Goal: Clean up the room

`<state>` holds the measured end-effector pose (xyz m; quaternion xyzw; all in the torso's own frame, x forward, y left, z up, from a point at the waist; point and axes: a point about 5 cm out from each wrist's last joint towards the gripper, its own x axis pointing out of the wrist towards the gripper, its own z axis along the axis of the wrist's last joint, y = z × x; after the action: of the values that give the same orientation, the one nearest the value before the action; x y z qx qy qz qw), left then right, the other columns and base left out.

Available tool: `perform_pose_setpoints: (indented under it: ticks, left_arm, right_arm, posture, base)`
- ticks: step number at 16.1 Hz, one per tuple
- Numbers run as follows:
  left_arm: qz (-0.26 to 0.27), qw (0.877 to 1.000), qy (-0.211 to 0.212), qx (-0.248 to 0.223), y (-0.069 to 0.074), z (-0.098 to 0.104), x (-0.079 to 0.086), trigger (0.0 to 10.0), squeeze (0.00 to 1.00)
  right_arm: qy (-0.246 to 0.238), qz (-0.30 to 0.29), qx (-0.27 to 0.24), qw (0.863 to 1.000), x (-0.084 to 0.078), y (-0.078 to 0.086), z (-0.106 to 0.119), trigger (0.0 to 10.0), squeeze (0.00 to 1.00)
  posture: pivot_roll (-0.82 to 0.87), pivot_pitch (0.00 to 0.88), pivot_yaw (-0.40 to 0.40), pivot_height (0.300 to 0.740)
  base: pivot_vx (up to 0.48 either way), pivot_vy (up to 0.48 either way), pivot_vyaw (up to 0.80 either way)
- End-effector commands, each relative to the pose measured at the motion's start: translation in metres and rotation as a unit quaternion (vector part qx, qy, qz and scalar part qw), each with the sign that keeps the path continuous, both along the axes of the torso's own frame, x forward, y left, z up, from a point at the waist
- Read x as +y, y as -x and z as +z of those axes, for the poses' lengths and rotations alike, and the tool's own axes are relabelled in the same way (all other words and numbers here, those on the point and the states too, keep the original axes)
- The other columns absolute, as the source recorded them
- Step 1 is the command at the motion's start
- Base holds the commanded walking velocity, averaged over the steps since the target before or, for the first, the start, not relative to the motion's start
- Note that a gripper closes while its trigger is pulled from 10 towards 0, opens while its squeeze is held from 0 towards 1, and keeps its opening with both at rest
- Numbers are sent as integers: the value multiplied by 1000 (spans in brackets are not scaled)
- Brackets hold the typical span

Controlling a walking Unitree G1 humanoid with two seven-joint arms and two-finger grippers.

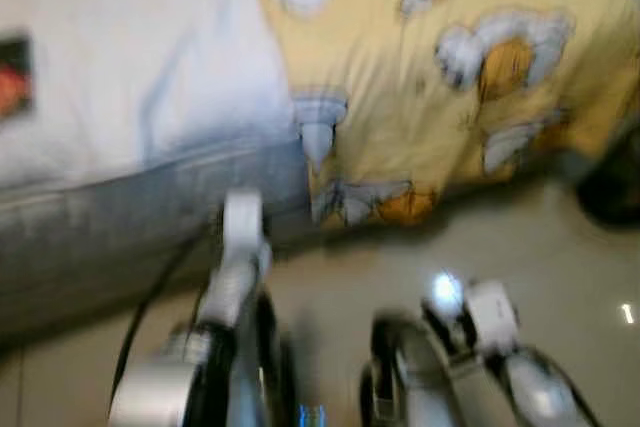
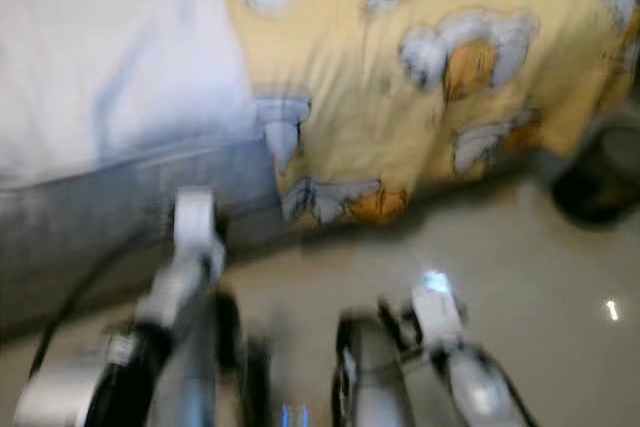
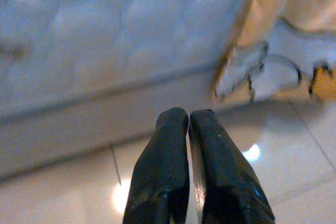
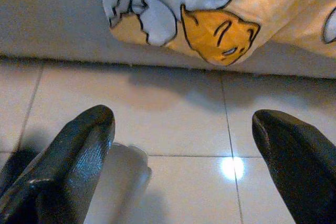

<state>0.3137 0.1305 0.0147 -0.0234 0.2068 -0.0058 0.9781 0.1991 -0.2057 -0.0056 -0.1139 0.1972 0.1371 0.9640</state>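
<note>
A: Your left gripper (image 3: pixel 188 121) has its black fingers pressed together, holding nothing, low over the glossy beige tile floor (image 3: pixel 294 161). Right gripper (image 4: pixel 184 124)?

B: Spread wide, empty, a pale rounded object (image 4: pixel 123 174) beside one finger, can't tell what it is. Beyond, the yellow cartoon-print blanket (image 1: pixel 450 67) hangs over the grey-sided white mattress (image 1: pixel 120 77), head views blurred

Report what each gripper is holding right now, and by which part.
Nothing is held. The left gripper has its fingers shut together with nothing between them; the right gripper is open above the tiled floor, near the yellow blanket.
</note>
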Motion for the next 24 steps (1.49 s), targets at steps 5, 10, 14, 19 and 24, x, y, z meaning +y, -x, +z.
perform_pose_setpoints:
  ticks: [5,10,14,19,24]
  left_arm:
    - [-16,983,-1,-184,-12,47,-6,10000,0]
    - [-5,941,52,-335,-16,120,-14,10000,0]
    - [-28,959,11,-283,-15,110,-18,10000,0]
    - [-23,965,-13,-261,-5,97,0,10000,0]
    - [-33,969,-91,-228,11,81,14,10000,1000]
  right_arm:
    - [-7,-73,-198,977,3,-37,75,10000,0]
    - [-21,-132,-281,950,6,-77,116,10000,0]
    - [-52,-142,-243,958,13,-91,106,10000,0]
    - [-53,-126,-228,964,20,-92,97,10000,0]
    - [-60,-134,-222,964,15,-88,91,10000,0]
  posture:
    - [-235,49,43,596]
    - [-201,0,60,596]
    - [-173,0,53,626]
    - [-163,0,60,681]
    - [-157,0,80,716]
  base:
    - [0,0,0]
    - [230,0,0]
    - [229,0,0]
    - [0,0,0]
    - [0,0,0]
